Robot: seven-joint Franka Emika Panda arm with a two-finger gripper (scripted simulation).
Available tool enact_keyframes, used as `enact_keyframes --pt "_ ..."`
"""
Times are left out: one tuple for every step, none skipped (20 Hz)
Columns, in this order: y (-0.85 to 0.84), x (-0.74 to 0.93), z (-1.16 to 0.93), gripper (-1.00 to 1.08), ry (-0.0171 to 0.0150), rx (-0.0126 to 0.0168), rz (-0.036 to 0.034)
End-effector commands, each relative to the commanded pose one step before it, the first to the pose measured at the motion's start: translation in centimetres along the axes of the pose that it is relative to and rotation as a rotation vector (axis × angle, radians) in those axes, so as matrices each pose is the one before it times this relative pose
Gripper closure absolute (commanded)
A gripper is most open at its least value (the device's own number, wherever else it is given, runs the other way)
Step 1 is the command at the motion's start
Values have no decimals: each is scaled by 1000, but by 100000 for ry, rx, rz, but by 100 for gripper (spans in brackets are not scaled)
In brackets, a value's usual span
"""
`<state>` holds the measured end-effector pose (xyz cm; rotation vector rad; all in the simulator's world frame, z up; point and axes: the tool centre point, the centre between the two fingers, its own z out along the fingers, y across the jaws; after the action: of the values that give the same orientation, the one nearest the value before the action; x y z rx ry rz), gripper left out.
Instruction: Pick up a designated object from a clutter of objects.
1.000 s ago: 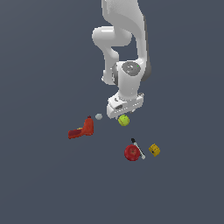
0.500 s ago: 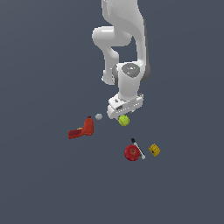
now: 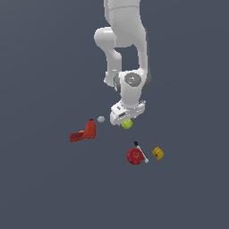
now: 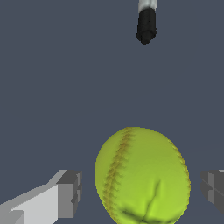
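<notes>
The designated object, a yellow-green ball with stitched seam lines, lies on the dark floor directly under my gripper. In the wrist view the ball fills the space between my two grey fingertips. A narrow gap shows on each side, so the gripper is open and straddles the ball without touching it. The rest of the clutter of objects lies around it: a red bottle-like shape, a tiny grey sphere, a red round object, a black-white stick and a yellow cube.
The black end of the stick shows in the wrist view a short way beyond the ball. The red round object and yellow cube lie toward the exterior view's lower right, and the bottle and grey sphere toward its left. The floor is plain dark grey.
My gripper has come down a little, so its fingers now sit on either side of the ball. The ball and the other objects have not moved.
</notes>
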<state>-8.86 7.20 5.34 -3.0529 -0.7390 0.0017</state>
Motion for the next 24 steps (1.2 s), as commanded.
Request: enact_keyframes --pt "-5 14 700 -92 84 -51 -66" --pt "5 -2 168 -92 0 0 0" --pt "4 -1 120 -92 0 0 0" --pt "3 -1 72 -92 0 0 0" --pt "1 0 24 -92 0 0 0" --pt "0 0 0 108 0 0 0" --pt "0 0 0 108 0 0 0" --pt "0 0 0 108 0 0 0" --pt "0 0 0 108 0 0 0" --pt "0 0 0 108 0 0 0" --pt "0 0 0 108 0 0 0" --pt "0 0 0 108 0 0 0" --pt "0 0 0 108 0 0 0" --pt "0 0 0 108 0 0 0" --pt "0 0 0 108 0 0 0" --pt "37 34 -96 108 149 -97 43" --pt "-6 3 -23 108 0 0 0" --pt "-17 10 -69 108 0 0 0" --pt "-28 17 -115 108 0 0 0" --pt "-40 24 -160 108 0 0 0" --pt "-51 32 -207 108 0 0 0" --pt "-63 39 -253 108 0 0 0" --pt "-75 46 -301 108 0 0 0" --pt "-87 54 -349 108 0 0 0"
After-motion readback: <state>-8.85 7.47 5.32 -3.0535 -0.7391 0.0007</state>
